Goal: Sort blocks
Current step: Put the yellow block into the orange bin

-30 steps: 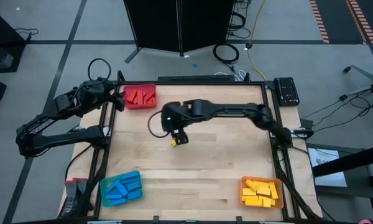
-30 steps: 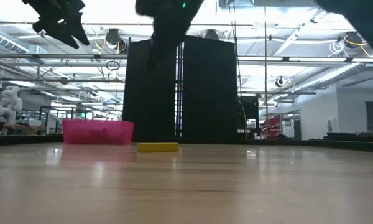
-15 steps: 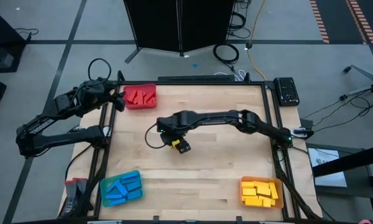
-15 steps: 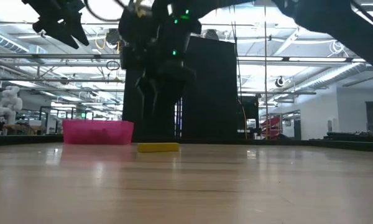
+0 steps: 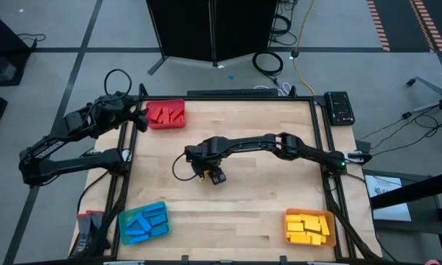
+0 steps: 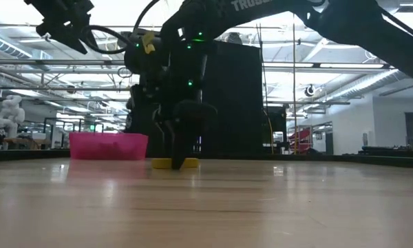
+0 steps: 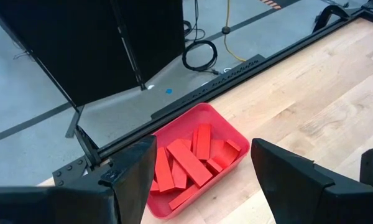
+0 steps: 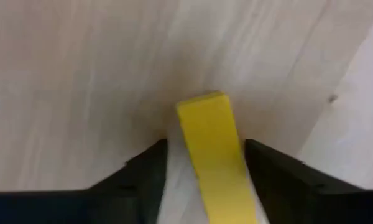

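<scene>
One yellow block (image 8: 210,149) lies flat on the bare wood near the table's middle, also low in the low view (image 6: 162,164). My right gripper (image 5: 211,175) is down at the table over it, open, with one finger on each side of the block's long edges (image 8: 205,163); its fingertips reach the tabletop (image 6: 181,160). Whether a finger touches the block does not show. My left gripper (image 5: 141,118) hangs open above the red tray (image 7: 199,155), which holds several red blocks.
A blue tray (image 5: 144,223) of blue blocks sits at the near left corner, and an orange tray (image 5: 309,227) of yellow blocks at the near right. The red tray (image 5: 166,114) stands at the far left corner. A black device (image 5: 341,107) lies on the far right frame.
My right gripper has come down from well above the table and a little toward the near edge, until its fingers stand around the yellow block. The block has stayed where it lay.
</scene>
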Tool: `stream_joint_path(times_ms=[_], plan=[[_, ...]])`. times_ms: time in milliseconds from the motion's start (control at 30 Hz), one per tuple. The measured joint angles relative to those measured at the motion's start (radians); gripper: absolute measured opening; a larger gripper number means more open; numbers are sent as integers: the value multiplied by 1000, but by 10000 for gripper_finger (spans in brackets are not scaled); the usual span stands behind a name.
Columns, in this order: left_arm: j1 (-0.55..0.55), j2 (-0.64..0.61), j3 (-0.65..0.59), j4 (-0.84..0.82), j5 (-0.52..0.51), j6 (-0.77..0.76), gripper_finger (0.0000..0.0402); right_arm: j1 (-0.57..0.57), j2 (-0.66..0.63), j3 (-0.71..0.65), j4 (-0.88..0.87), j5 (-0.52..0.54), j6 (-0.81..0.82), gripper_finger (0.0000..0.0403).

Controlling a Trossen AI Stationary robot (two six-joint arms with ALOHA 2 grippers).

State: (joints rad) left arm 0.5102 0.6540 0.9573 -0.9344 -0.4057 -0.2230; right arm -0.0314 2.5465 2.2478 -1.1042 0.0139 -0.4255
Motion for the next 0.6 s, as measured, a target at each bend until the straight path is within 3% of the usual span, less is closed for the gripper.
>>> stream_joint_path(times_ms=[167, 433, 600], plan=[[0, 0, 0, 0, 0, 0, 267, 3, -3, -2, -2, 2, 1, 81], [0, 0, 0, 0, 0, 1, 267, 7, -46, -10, -16, 38, 100, 79], [0, 0, 0, 0, 0, 2, 267, 22, -224, -10, -63, 27, 169, 79]])
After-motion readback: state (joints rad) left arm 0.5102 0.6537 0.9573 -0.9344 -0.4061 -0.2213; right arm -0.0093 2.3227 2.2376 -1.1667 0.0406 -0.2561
